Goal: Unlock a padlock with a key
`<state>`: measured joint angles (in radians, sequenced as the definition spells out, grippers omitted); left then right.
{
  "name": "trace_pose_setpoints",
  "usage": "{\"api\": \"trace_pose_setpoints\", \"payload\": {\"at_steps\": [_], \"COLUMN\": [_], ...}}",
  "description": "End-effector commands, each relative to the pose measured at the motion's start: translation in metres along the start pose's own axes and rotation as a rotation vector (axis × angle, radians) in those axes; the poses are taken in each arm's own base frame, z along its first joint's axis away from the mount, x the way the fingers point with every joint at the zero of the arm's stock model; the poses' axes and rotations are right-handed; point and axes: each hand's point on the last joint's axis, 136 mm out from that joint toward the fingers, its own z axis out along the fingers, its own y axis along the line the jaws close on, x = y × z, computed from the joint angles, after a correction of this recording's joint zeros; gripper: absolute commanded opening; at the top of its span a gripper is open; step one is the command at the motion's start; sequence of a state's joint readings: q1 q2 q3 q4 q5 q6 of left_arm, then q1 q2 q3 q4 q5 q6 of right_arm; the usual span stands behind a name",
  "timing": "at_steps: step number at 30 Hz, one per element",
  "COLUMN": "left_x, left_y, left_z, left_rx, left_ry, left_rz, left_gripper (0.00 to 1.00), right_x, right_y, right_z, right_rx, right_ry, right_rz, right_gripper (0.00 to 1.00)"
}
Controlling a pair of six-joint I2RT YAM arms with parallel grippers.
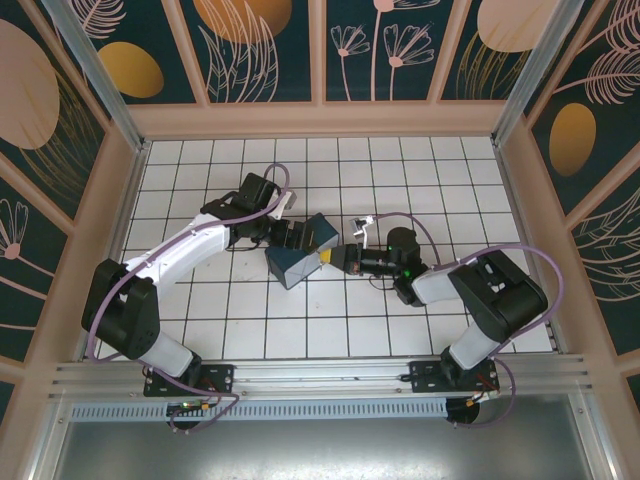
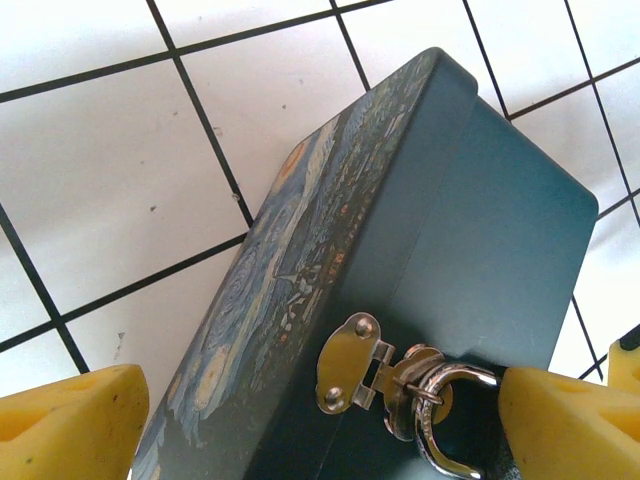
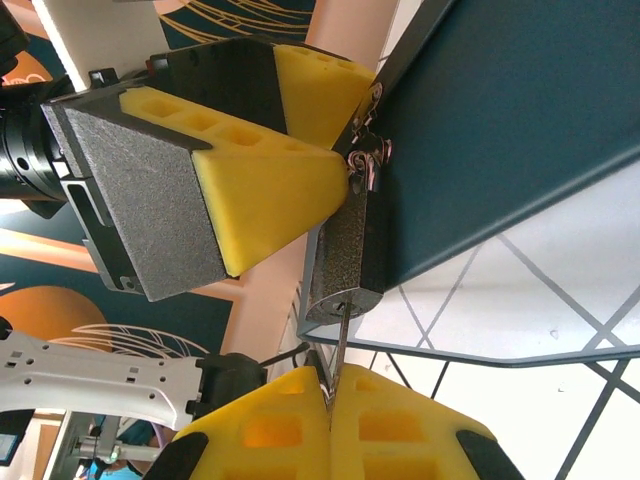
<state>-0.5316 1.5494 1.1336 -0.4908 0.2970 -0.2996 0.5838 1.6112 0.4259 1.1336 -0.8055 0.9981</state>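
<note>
The blue painting-print box (image 1: 295,268) lies tilted on the white tiled floor, mid-table. Its metal hasp (image 2: 350,363) carries the padlock, whose silvery shackle (image 2: 445,425) threads the hasp loop. The padlock's dark speckled body (image 3: 345,250) hangs against the box's side. My right gripper (image 3: 330,400) is shut on the key (image 3: 338,345), whose thin blade enters the keyhole in the padlock's bottom end. My left gripper (image 2: 320,430) stands wide open astride the box's hasp side, its right pad (image 2: 570,420) beside the shackle. In the top view the two grippers meet at the box, the left one (image 1: 298,240) and the right one (image 1: 345,260).
Wooden-framed patterned walls (image 1: 320,60) close in the floor on three sides. A metal rail (image 1: 320,375) runs along the near edge by the arm bases. A small white piece (image 1: 365,225) sits just behind the right gripper.
</note>
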Motion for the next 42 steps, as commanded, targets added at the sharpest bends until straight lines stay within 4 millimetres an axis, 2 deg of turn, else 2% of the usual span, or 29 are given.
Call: {"api": "trace_pose_setpoints", "payload": {"at_steps": [1, 23, 35, 42], "left_x": [0.020, 0.025, 0.027, 0.026], "left_y": [0.001, 0.003, 0.004, 0.003], "left_z": [0.006, 0.011, 0.011, 0.011], "left_rx": [0.002, 0.006, 0.000, 0.008], "left_ry": [0.054, 0.071, 0.074, 0.069], "left_rz": [0.010, -0.029, -0.041, -0.051], "left_gripper": [0.90, 0.88, 0.88, 0.88], "right_x": [-0.008, -0.001, 0.003, -0.002], "right_y": [0.004, 0.002, 0.005, 0.013], "right_z": [-0.001, -0.004, -0.015, -0.007], "right_rx": [-0.025, -0.032, -0.060, -0.083], "right_ry": [-0.053, -0.065, -0.102, -0.104], "right_rz": [-0.039, -0.041, -0.010, -0.029], "right_gripper": [0.00, 0.00, 0.00, 0.00]}}
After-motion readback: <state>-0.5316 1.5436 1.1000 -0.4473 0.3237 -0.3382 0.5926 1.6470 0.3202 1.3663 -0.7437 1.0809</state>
